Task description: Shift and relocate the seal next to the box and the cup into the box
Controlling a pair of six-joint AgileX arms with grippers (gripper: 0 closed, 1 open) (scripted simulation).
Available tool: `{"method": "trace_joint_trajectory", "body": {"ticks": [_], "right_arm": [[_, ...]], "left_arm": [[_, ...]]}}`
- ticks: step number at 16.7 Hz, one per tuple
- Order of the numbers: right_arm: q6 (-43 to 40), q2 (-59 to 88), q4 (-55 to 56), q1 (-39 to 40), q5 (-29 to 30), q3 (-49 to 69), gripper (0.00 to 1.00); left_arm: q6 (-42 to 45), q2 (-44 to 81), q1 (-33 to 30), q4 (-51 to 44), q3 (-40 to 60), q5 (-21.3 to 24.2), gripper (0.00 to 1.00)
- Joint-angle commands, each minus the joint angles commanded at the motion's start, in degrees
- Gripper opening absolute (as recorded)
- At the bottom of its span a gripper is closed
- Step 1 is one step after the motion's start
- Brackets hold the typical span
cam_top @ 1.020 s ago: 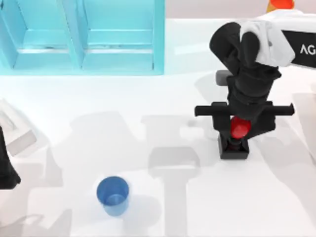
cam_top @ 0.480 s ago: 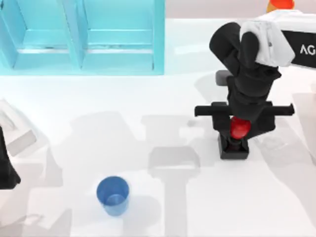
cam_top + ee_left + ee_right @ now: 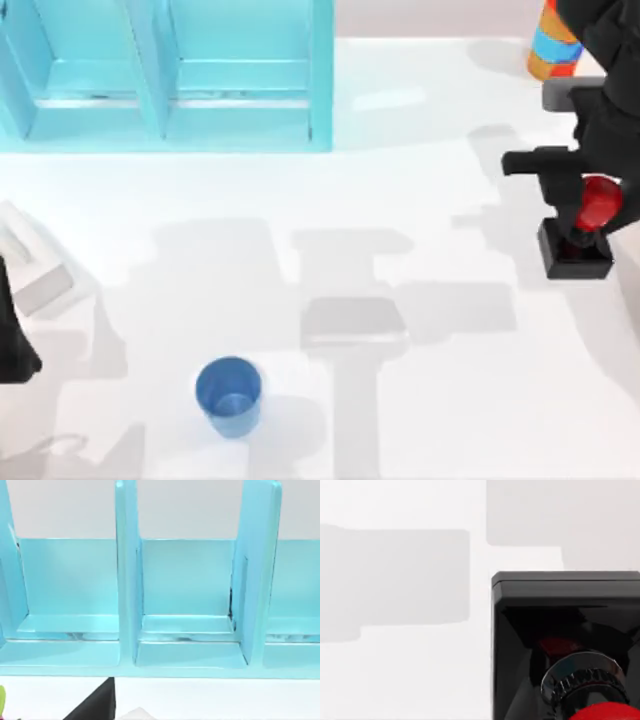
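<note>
The seal (image 3: 583, 232), a black square block with a glossy red knob, is at the table's far right, gripped by its knob in my right gripper (image 3: 592, 205), which is shut on it. The right wrist view looks down on the seal's black base (image 3: 560, 625) and red knob (image 3: 602, 713) over white table. The blue cup (image 3: 229, 396) stands upright and alone near the front, left of centre. The turquoise box (image 3: 318, 75) with its open compartments lies along the back left, and the left wrist view faces the box (image 3: 187, 630). My left arm (image 3: 14, 340) is parked at the left edge.
An orange-and-blue striped cylinder (image 3: 552, 44) stands at the back right, close behind the right arm. A pale grey block (image 3: 30, 265) lies at the left edge beside the left arm. White tabletop stretches between the cup and the seal.
My right gripper has carried the seal well to the right and slightly toward the back, uncovering the striped cylinder. The cup and left arm have not moved.
</note>
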Motion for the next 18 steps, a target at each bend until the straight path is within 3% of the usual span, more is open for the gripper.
{"method": "trace_joint_trajectory", "body": {"ticks": [18], "right_arm": [[-5.0,-9.5,-6.1,-4.7,-0.1,-2.7,0.00]], "left_arm": [[0.0,0.0,0.0,0.0,0.0,0.0,1.00]]}}
